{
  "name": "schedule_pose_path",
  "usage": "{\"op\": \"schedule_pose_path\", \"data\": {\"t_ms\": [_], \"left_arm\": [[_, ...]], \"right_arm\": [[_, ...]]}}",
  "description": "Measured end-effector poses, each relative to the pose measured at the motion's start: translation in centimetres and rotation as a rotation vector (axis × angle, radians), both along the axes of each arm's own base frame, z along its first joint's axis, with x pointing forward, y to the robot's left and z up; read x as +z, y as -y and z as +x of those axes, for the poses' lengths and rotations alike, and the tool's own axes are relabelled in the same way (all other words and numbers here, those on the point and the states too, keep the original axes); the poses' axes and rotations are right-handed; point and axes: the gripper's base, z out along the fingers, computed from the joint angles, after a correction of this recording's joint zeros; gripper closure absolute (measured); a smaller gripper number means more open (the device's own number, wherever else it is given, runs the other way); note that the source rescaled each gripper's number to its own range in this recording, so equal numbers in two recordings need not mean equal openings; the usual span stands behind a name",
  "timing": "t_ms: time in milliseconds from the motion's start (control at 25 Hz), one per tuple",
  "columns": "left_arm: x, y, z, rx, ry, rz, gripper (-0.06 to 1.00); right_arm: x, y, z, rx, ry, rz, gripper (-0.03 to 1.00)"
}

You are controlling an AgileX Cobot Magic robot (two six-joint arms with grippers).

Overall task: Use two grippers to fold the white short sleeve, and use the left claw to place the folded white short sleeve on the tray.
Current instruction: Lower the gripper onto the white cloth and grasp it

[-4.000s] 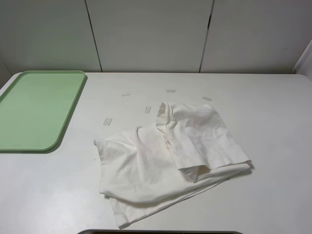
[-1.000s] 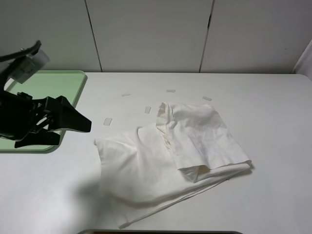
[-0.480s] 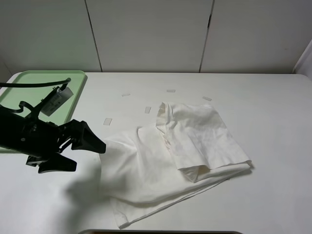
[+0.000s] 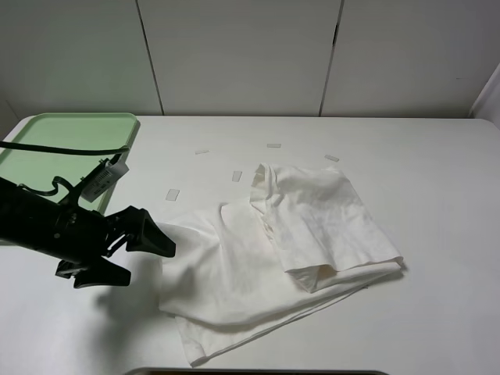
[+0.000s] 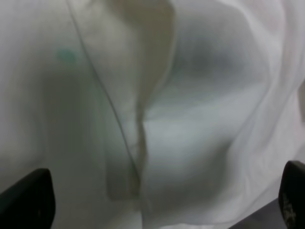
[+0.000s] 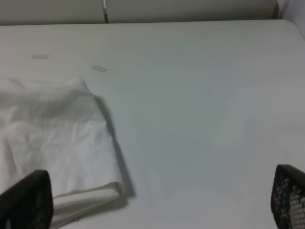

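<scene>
Setting: a white desk [image 4: 437, 203] is standing before pale wall panels [image 4: 234, 55] and is carrying everything listed here.
Tray: the pale-green tray [image 4: 47, 148] is lying at the desk's far left corner with nothing resting in it; the left arm's cable is passing over it.
Garment: the white short sleeve [image 4: 234, 273] is lying rumpled around the desk's middle, toward the near edge and well apart from the tray, with one part doubled over on its right side.
Long axis: it is running roughly along the desk's width, slanting from near left to far right.
Markers: small tape strips [image 4: 173, 194] are lying just beyond the garment, toward the far edge.
Left claw: the left claw [image 4: 151, 266] is hanging at the garment's left edge, jaws standing wide apart and gripping nothing; whether a fingertip is touching cloth cannot be told.
Left wrist detail: folds and a hem seam are filling the gap between the fingers, and a faint teal mark [image 5: 66, 56] is showing, blurred.
Right claw: the right claw [image 6: 156, 198] is lying outside the high view; its own camera is showing both fingers spread wide, holding nothing, with the doubled part and bare desk ahead.
Key relation: the garment is lying to the right of the left claw, straight ahead of its open jaws, so the left arm is appearing much the nearer.
Judged step: the left claw is probably lining up to pinch the left edge.
</scene>
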Motion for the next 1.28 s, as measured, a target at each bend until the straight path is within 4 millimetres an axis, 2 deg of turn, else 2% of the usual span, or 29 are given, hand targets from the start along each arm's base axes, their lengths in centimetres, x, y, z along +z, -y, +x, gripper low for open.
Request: {"op": "schedule_pose_path", "data": {"t_ms": [360, 680, 800, 840, 880, 920, 1000, 1040, 1120, 1280], "left_arm": [[-1.7, 0.5, 0.2, 0.004, -0.020, -0.006, 0.02], [-2.8, 3.1, 0.2, -0.014, 0.017, -0.072, 0.07], [-3.2, 3.6, 0.0, -0.045, 0.027, -0.061, 0.22], [-3.5, 3.5, -0.1, -0.058, 0.032, -0.039, 0.38], [-3.6, 3.5, -0.1, -0.062, 0.034, -0.030, 0.49], [-3.6, 3.5, -0.1, -0.062, 0.034, -0.030, 0.49], [-3.6, 3.5, -0.1, -0.074, 0.044, -0.024, 0.69], [-3.7, 3.5, -0.1, -0.092, 0.057, -0.018, 0.85], [-3.7, 3.4, 0.0, -0.097, 0.062, -0.010, 0.92], [-3.4, 2.7, 1.2, -0.148, 0.066, 0.011, 0.93]], "right_arm": [[0.0, 0.0, 0.0, 0.000, 0.000, 0.000, -0.03], [0.0, 0.0, 0.0, 0.001, 0.000, 0.001, -0.03], [0.0, 0.0, 0.0, 0.001, 0.000, 0.002, -0.03], [0.0, 0.0, 0.0, 0.002, 0.000, 0.002, -0.03], [0.0, 0.0, 0.0, 0.002, 0.000, 0.002, -0.03], [0.0, 0.0, 0.0, 0.002, 0.000, 0.002, -0.03], [0.0, 0.0, 0.0, 0.002, 0.000, 0.003, -0.03], [0.0, 0.0, 0.0, 0.002, 0.000, 0.003, -0.03], [0.0, 0.0, 0.0, 0.002, 0.000, 0.003, -0.03], [0.0, 0.0, 0.0, 0.002, 0.000, 0.003, -0.03]]}}
